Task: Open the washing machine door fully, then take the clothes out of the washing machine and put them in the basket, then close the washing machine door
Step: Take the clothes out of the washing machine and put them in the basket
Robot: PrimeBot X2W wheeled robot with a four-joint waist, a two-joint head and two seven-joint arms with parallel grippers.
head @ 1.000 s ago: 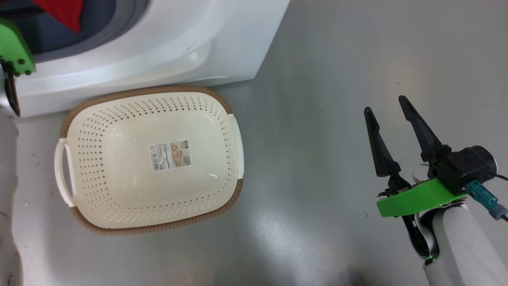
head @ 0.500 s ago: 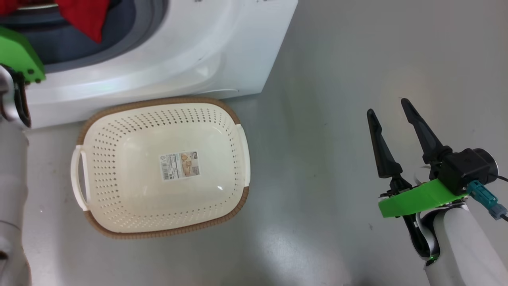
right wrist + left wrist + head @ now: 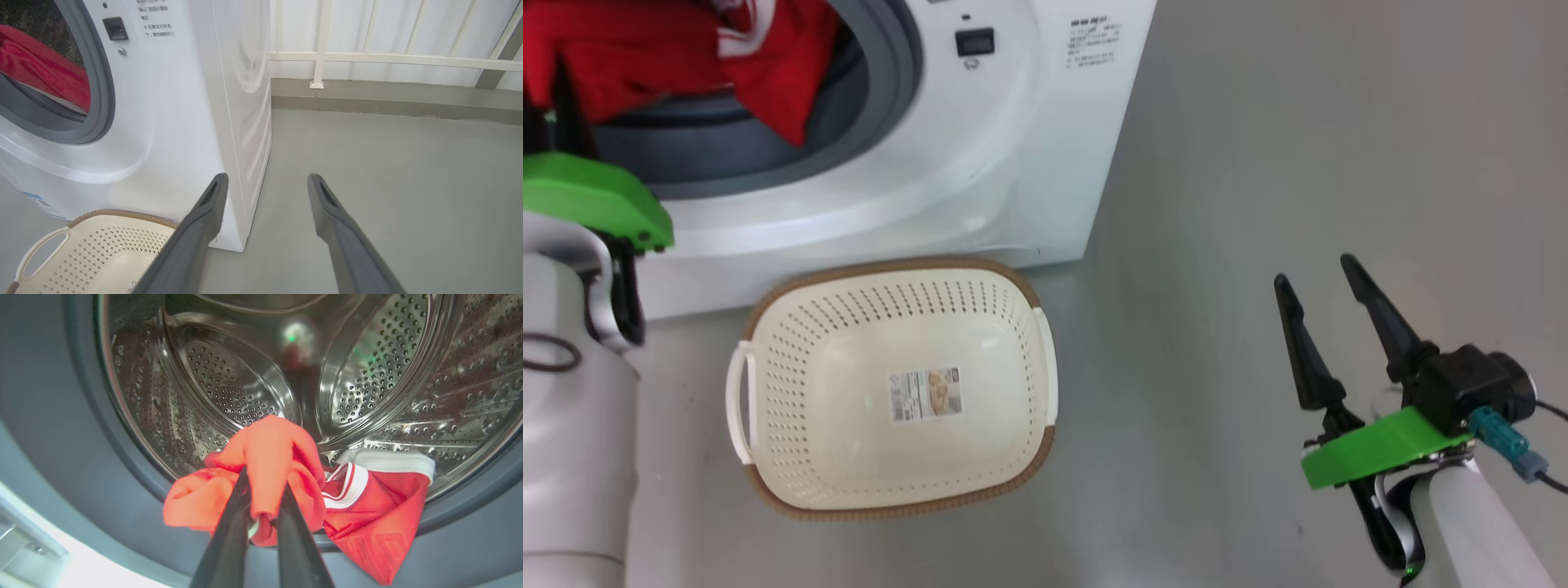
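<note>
At the drum (image 3: 229, 384) mouth, our left gripper (image 3: 265, 486) pinches the clothes (image 3: 376, 522).
We see red fabric in the mouth of the washing machine (image 3: 1013, 163); the basket (image 3: 1013, 343) sits on the floor (image 3: 1258, 163) just beside its front; our right gripper (image 3: 1314, 270) is spread, well apart.

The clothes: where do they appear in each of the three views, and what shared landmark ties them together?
Head view: clothes at top left, hanging in the opening.
Left wrist view: clothes at lower centre, jaws of the left gripper shut on them.
Right wrist view: clothes at upper left, inside the opening.
Shared landmark: the grey rubber ring around the washing machine opening.
</note>
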